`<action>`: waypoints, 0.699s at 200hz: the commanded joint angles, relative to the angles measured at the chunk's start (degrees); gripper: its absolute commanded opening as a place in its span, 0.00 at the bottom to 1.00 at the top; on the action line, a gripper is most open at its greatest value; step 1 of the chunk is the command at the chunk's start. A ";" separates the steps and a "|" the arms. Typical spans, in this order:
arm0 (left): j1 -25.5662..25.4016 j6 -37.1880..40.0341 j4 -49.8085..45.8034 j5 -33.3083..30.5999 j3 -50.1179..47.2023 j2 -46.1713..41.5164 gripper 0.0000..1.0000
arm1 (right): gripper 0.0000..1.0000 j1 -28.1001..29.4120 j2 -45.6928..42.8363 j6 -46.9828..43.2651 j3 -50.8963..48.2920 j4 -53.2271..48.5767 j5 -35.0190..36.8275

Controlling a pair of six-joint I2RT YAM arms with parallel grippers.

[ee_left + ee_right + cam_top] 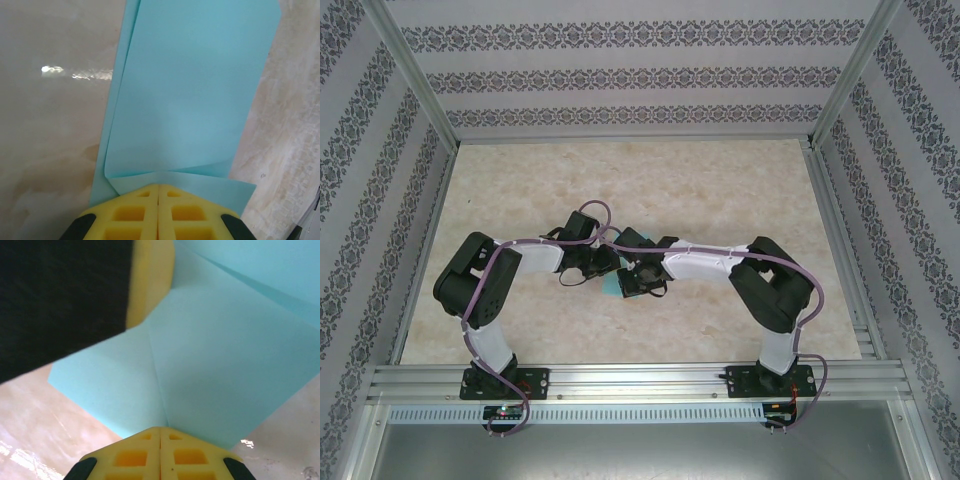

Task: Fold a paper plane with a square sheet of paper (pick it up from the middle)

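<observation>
The turquoise sheet of paper lies partly folded on the table, with one flap doubled over and a crease across its near end. Its form as a paper plane is not clear. My left gripper is shut, its yellow tips resting at that crease. My right gripper is shut too, its tips meeting the paper where a straight crease runs up to them. Whether either pair pinches paper I cannot tell. From above, the left gripper and the right gripper meet mid-table and hide most of the paper.
The pale marbled table stretches bare behind and beside the arms. Patterned walls and metal frame posts close it in. A rail runs along the near edge. One finger of the left gripper stands close ahead of the right wrist camera.
</observation>
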 commanded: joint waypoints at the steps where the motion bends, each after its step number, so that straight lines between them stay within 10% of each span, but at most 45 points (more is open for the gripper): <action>1: -0.89 -0.35 -4.55 -6.42 -2.06 3.03 0.08 | 0.07 0.55 0.52 -0.46 0.90 -1.13 1.30; 140: -0.88 0.16 -6.44 -8.20 -1.39 3.24 0.08 | 0.07 -0.39 0.53 -4.29 0.73 -5.57 2.20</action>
